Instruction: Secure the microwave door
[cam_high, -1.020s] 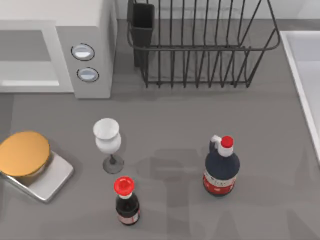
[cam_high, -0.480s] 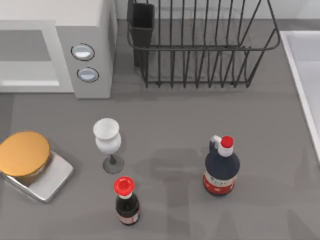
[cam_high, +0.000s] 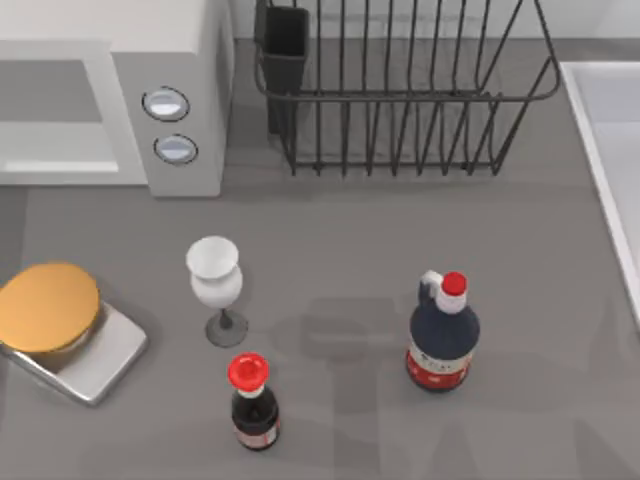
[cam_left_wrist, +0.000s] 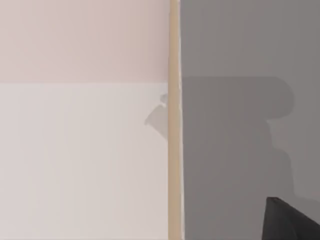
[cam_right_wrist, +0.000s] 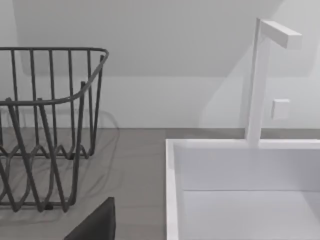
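From above, you see the microwave (cam_high: 170, 60) at the back left of the desk (cam_high: 350, 230), its two round dials (cam_high: 166, 103) one over the other on the fixed side panel. Left of that panel the front shows a grey recess with a pale ledge below it. You cannot tell from here how the microwave door stands. Just right of the microwave stands the black wire rack (cam_high: 400, 100) with a dark cup (cam_high: 285, 45) in its left corner, and the white sink (cam_high: 610, 130) runs along the right edge. Nearer the front stand a white goblet (cam_high: 214, 280), a small red-capped bottle (cam_high: 253, 405) just in front of it, and a larger dark bottle with a red cap (cam_high: 443, 340) well apart to the right. At the left edge an orange disc (cam_high: 48, 305) rests on a silver tray (cam_high: 105, 360). In your left wrist view, a pale flat surface (cam_left_wrist: 80, 160) meets the grey desk along a thin tan strip (cam_left_wrist: 174, 120). A broad shadow lies on the grey, and a dark wedge (cam_left_wrist: 292, 222) juts in at one corner. You cannot tell whether the left gripper is wide or narrow. In your right wrist view, the end of the wire rack and the sink basin with its white faucet (cam_right_wrist: 260, 75) lie ahead of the right gripper, with bare desk between them. A dark wedge (cam_right_wrist: 95, 225) pokes in close to the camera, and here too you cannot tell whether the gripper is wide or narrow.
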